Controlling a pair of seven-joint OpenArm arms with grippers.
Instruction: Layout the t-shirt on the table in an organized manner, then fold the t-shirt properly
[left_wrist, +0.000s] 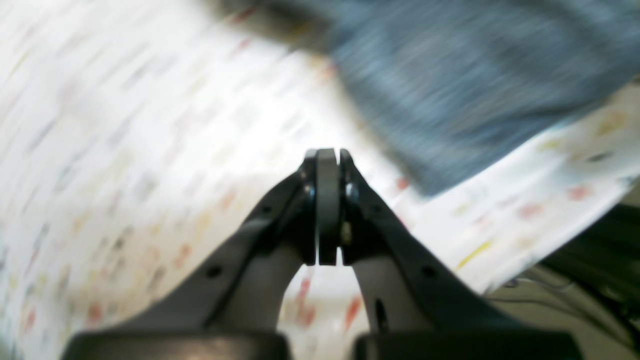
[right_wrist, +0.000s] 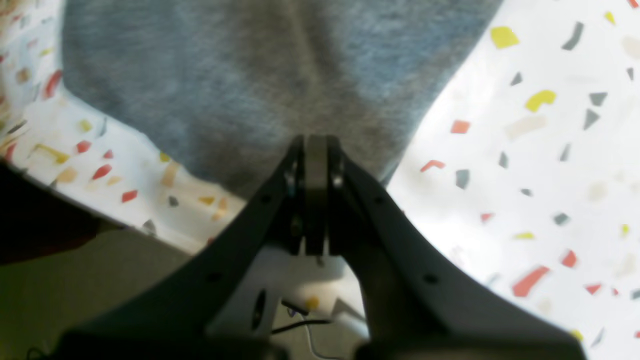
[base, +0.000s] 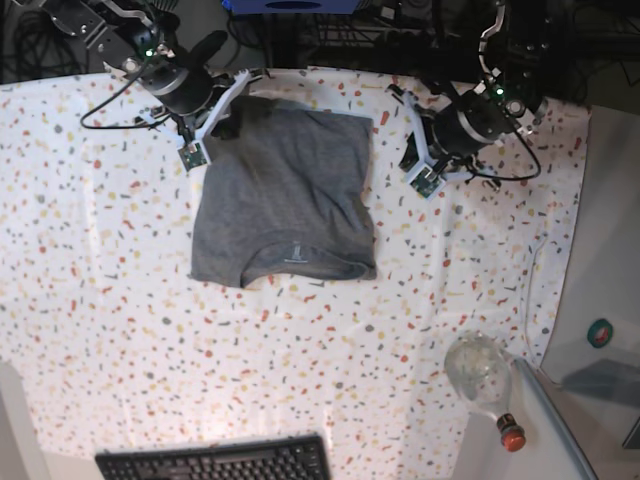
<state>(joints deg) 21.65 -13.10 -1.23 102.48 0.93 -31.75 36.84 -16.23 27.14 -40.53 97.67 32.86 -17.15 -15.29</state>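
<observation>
Looking through the left wrist view first, the left end effector (left_wrist: 328, 155) shows its jaws pressed fully together with nothing between them, hovering over the speckled desk (left_wrist: 150, 150); the t-shirt (left_wrist: 475, 75) lies ahead of it and off to one side, apart from the tips, its nearest corner reaching close but not touching, and the whole picture is smeared, so finer detail is lost. In the right wrist view, the right end effector (right_wrist: 315, 142) is likewise closed up tight and empty, and the t-shirt (right_wrist: 260, 90) fills the space just beyond its tips; whether the tips rest on the fabric or float above its edge I cannot tell, while the desk (right_wrist: 525, 175) shows bare on both sides of the cloth. In the base view, the t-shirt (base: 285, 195) sits on the desk (base: 100, 300) as a rough rectangle with sleeves tucked in and the collar toward the near edge; the right end effector (base: 195, 152) stands at the shirt's far corner on that view's left, its height over the cloth unclear, and the left end effector (base: 422, 180) stands beside the shirt's opposite edge, clearly apart from it. The shirt looks like light, limp knit that will sag and drag, so I judge pinching its corners or hem works best.
</observation>
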